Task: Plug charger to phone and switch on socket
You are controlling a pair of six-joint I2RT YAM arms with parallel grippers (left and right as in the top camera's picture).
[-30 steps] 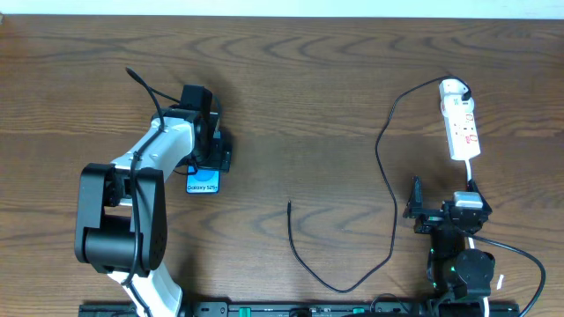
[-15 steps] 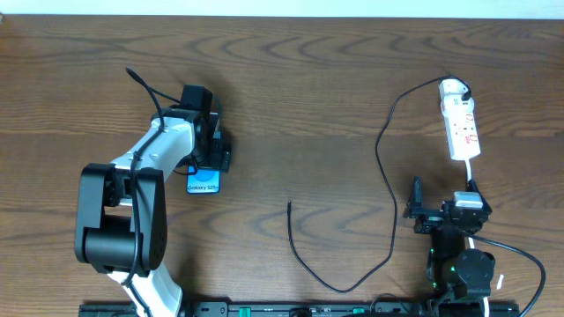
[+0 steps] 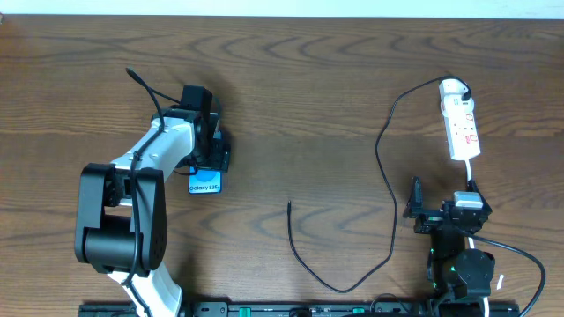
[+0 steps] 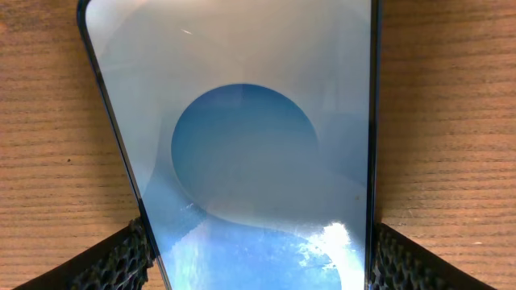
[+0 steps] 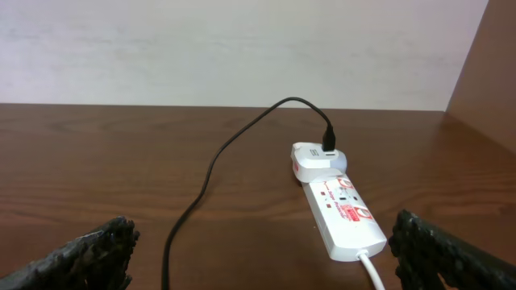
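Note:
The phone [image 3: 204, 183] lies flat on the table at the left, with only its lower end and small text showing past my left gripper [image 3: 205, 170]. In the left wrist view the phone [image 4: 250, 153] fills the frame, blue circle up, and both fingers are beside its long edges; the left gripper [image 4: 258, 270] is still closing on it. The charger cable [image 3: 393, 229] runs from a white adapter [image 3: 453, 88] on the socket [image 3: 462, 128] to its free plug tip [image 3: 289, 205] at mid-table. My right gripper [image 3: 443, 198] is open and empty, just in front of the socket [image 5: 343, 213].
The charger cable [image 5: 201, 188] loops across the table between the two arms. The socket's white cord [image 5: 372, 270] runs back under the right gripper. A pale wall stands behind the table's far edge.
The phone's visible end has shifted very slightly to the right under the left gripper. The right arm, cable and socket have not moved.

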